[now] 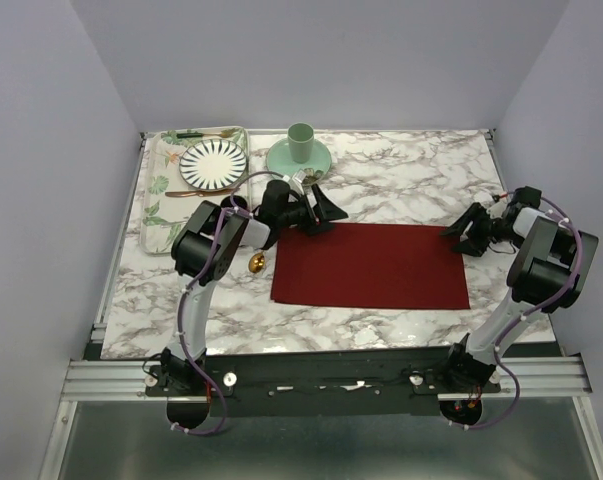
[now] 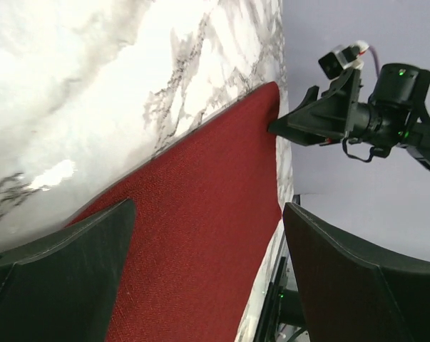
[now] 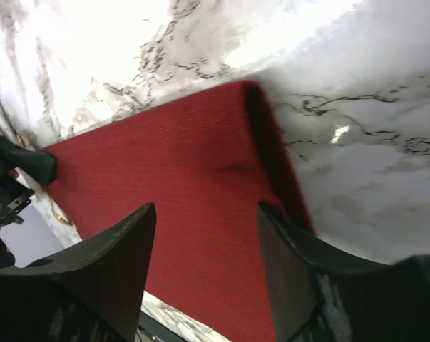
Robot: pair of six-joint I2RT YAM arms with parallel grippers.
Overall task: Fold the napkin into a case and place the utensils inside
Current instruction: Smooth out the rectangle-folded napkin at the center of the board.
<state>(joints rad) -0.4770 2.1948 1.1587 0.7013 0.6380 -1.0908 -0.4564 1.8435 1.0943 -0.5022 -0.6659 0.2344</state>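
Between the two grippers, flat on the table (image 1: pixel 401 180), lies the napkin (image 1: pixel 371 266): a plain dark red cloth spread as a wide rectangle, matte and finely woven, with straight edges and a smooth face. At its far left corner sits the left gripper (image 1: pixel 321 212), dark wedge-shaped fingers (image 2: pixel 72 263) spread wide and holding nothing. At the far right corner sits the right gripper (image 1: pixel 468 233), its fingers (image 3: pixel 100 271) also apart, though less widely, and clamped on nothing; whether their tips touch the cloth cannot be told. Beneath this gripper the napkin's short edge appears as a thick, shadowed border. The tabletop is glossy, white with grey marble veining. Behind the left gripper, under its arm and just off the cloth's left edge, shows the shiny gold bowl of a spoon (image 1: pixel 257 262). Beyond the left gripper stands a pale green cup (image 1: pixel 300 140) on a matching saucer (image 1: pixel 281 160), beside a leaf-printed tray (image 1: pixel 159 190) bearing a round striped plate (image 1: pixel 213 164).
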